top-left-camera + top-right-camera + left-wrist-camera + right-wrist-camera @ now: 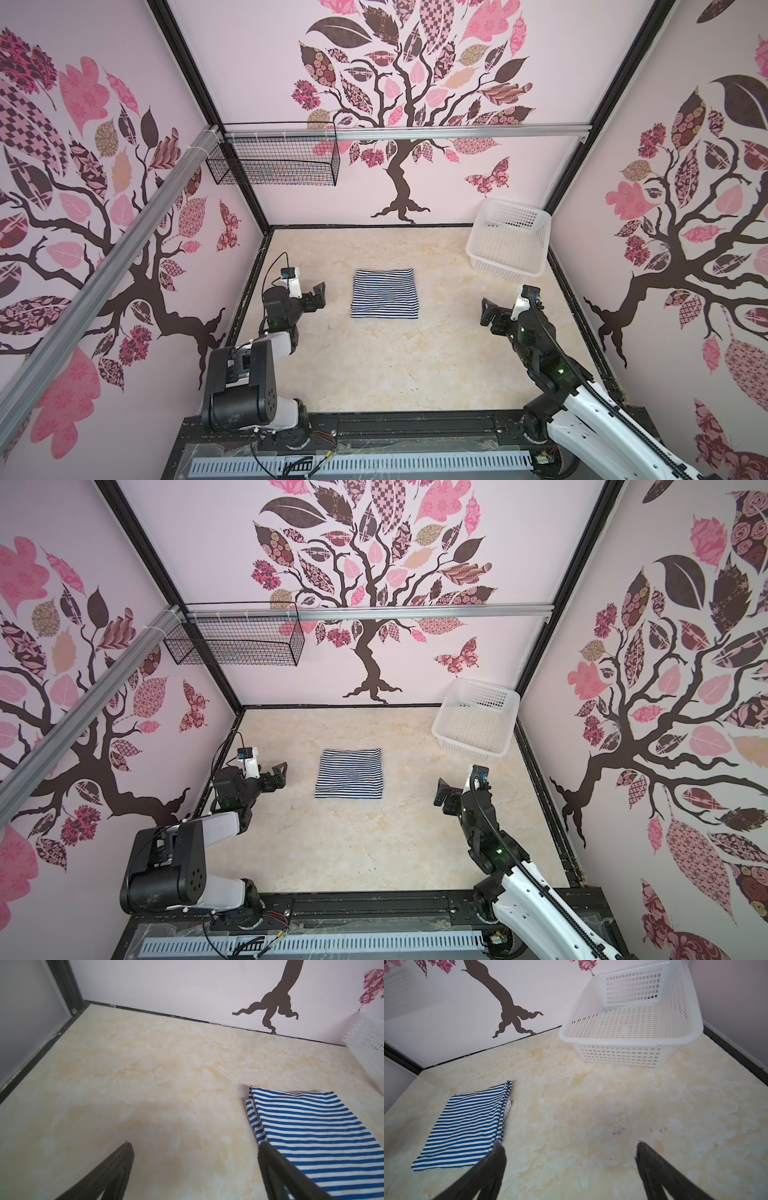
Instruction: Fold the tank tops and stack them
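Left gripper (317, 294): jaws spread wide with nothing between them. It hovers low over the table (395, 365), just beside the left edge of the tank top (384, 293) and not touching it.
Right gripper (488, 309): jaws also wide apart and empty. It stands farther off on the top's right side, over bare table.
Left arm pose: the elbow is folded back close to its base, and the wrist is level and aimed inward at the cloth.
Right arm pose: it reaches forward from the near right corner, with the wrist turned inward toward the middle.
Tank top: it lies flat in the middle of the table, folded into a tidy rectangle. Its stacked layers show along one side edge in the right wrist view.
Basket (629, 1042): white and perforated, in the far right corner. It looks empty and sits well apart from the top.
Step in hand: the fold looks finished, with both grippers let go and clear of the cloth.
Next move: no second top is in view, so judging from here nothing is left to stack on this one. If another appears, it needs two-handed spreading on the open table nearer the arms. Once folded, it would be set squarely on this one without dragging the layers.
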